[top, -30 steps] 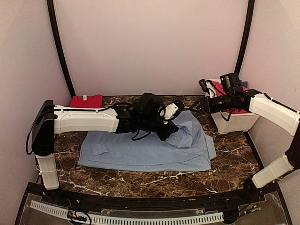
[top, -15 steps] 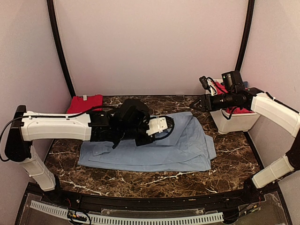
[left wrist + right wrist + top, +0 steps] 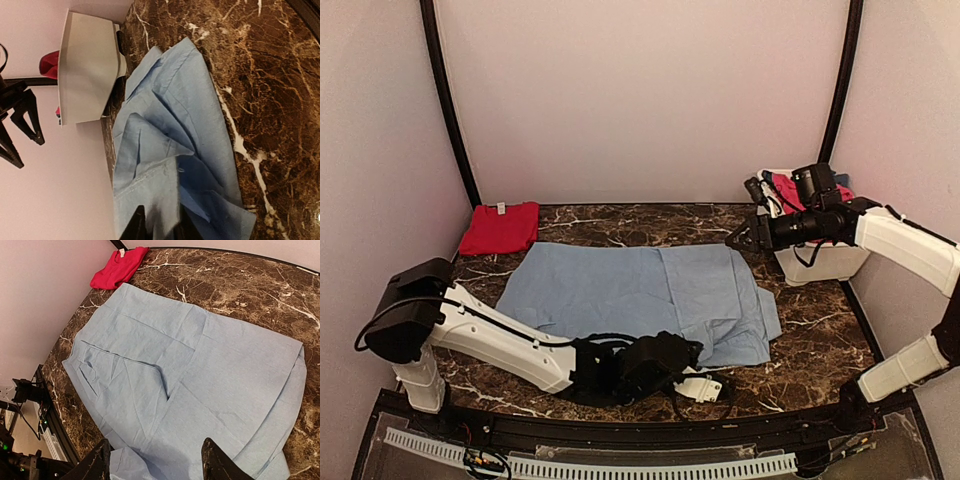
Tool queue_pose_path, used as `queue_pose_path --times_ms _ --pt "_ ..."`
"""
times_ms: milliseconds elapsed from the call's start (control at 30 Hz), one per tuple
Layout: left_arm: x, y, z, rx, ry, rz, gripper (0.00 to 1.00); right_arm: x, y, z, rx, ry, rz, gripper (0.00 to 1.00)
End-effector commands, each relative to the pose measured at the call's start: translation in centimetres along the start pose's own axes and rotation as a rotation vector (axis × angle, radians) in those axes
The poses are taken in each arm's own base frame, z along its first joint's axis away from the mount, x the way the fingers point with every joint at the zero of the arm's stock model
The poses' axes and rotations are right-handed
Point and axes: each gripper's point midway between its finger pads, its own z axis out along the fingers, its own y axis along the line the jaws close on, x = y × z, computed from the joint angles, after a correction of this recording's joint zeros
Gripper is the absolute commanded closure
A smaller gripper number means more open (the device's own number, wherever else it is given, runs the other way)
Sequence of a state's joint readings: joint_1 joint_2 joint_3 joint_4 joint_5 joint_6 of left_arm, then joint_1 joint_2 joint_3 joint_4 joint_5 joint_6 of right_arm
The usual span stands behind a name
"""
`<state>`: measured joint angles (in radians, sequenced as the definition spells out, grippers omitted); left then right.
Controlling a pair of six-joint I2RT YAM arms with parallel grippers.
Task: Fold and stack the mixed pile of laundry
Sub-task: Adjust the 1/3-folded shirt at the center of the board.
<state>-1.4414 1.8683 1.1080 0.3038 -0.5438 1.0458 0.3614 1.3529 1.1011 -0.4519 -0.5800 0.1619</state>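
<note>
Across the middle of the brown marble table (image 3: 820, 340) lies the light-blue shirt (image 3: 620, 295), spread flat, its right side rumpled into overlapping folds. Off the shirt's far right corner stands a white tub (image 3: 825, 262) with red and pink pieces (image 3: 785, 188) heaped in it. Beyond the shirt's far left corner sits a folded red garment (image 3: 500, 228). At the shirt's near edge the left gripper (image 3: 159, 217) has a flap of blue cloth between its slightly parted fingers; whether it is pinched cannot be told. Above the shirt's far right corner the right gripper (image 3: 737, 238) hangs spread wide, holding nothing.
</note>
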Motion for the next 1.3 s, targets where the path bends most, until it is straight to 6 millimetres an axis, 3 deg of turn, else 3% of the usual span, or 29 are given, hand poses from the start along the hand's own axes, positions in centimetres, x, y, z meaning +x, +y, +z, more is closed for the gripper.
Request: queue_pose_path --times_ms 0,100,133,167,200,233,267,300,333,467,667,733,800,933,1067,1267 --pt "-3.3 1.9 -0.1 -0.12 -0.014 -0.009 0.7 0.7 0.7 -0.4 -0.029 -0.005 -0.006 0.41" --pt "-4.6 1.6 -1.9 -0.024 -0.064 -0.149 0.59 1.7 0.9 -0.1 -0.04 0.019 0.002 0.41" --pt "-4.5 0.5 -2.4 0.05 -0.071 -0.226 0.56 2.1 1.0 0.0 -0.043 0.027 0.004 0.41" --pt "-4.7 1.3 -3.7 0.066 -0.095 -0.287 0.54 2.4 1.2 0.0 -0.05 0.033 0.002 0.41" --pt "-4.6 0.3 -4.3 0.131 -0.101 -0.368 0.49 2.7 1.5 0.0 -0.057 0.04 -0.002 0.41" --pt "-4.6 1.3 -5.6 0.134 -0.125 -0.429 0.47 3.0 1.8 -0.1 -0.057 0.05 -0.007 0.41" --pt "-4.2 0.4 -6.1 0.174 -0.124 -0.504 0.42 3.4 2.0 -0.1 -0.053 0.06 -0.014 0.42" --pt "-3.9 1.5 -7.2 0.167 -0.145 -0.559 0.38 3.8 2.4 0.0 -0.057 0.073 -0.021 0.42" --pt "-3.5 1.5 -8.2 0.194 -0.162 -0.641 0.29 4.3 3.0 0.1 -0.067 0.086 -0.034 0.42" --pt "0.3 3.2 -9.4 0.219 -0.154 -0.948 0.21 6.6 4.8 0.5 -0.06 0.161 -0.065 0.43" --pt "10.2 8.5 -9.6 0.113 -0.12 -1.468 0.21 11.2 7.6 1.5 -0.005 0.312 -0.1 0.46" --pt "12.9 9.0 -9.4 0.09 -0.083 -1.59 0.2 12.5 8.1 1.6 0.038 0.34 -0.09 0.46" --pt "14.3 8.2 -8.8 0.106 -0.005 -1.639 0.21 13.7 8.6 1.6 0.061 0.343 -0.057 0.46" --pt "14.1 5.7 -7.6 0.198 0.054 -1.701 0.24 17.1 8.9 2.0 0.046 0.394 0.033 0.48" --pt "13.2 5.6 -7.2 0.225 -0.012 -1.756 0.25 21.5 9.5 2.0 0.08 0.486 0.066 0.49" --pt "12.7 5.0 -6.5 0.258 -0.007 -1.759 0.27 24.5 6.8 -0.1 0.248 0.534 0.154 0.53"
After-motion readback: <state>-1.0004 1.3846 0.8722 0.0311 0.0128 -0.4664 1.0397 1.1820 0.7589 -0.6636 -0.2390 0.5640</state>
